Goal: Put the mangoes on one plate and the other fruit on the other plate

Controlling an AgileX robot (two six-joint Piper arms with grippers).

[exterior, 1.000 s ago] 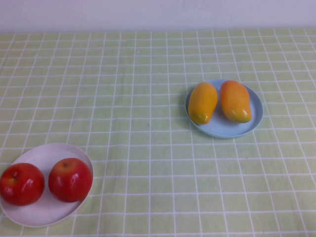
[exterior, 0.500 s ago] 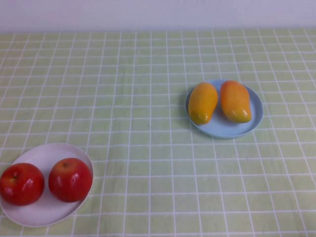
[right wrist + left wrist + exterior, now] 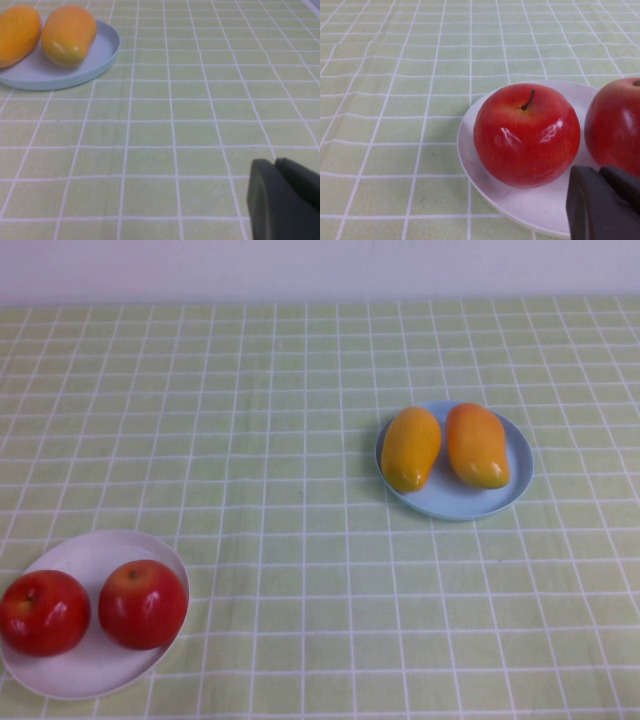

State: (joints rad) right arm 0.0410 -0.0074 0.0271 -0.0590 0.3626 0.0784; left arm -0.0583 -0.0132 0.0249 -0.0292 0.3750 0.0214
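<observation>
Orange mangoes (image 3: 443,447) are sitting side by side on the blue plate (image 3: 455,504), red apples (image 3: 97,610) on the white plate (image 3: 90,550). Nothing is shifting over the last second. Left gripper (image 3: 606,202) is hanging just beside the apples, right gripper (image 3: 282,200) over bare tablecloth (image 3: 300,420), both closed and empty. Sorting is looking finished.

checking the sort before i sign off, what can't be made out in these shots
- Left apple: high view's edge crops its side.
- Second apple: left wrist view's edge crops it; left gripper covers its base.
- Right gripper, shut: only its tip shows in the right wrist view.
- White plate: left rim cropped in high view.
</observation>
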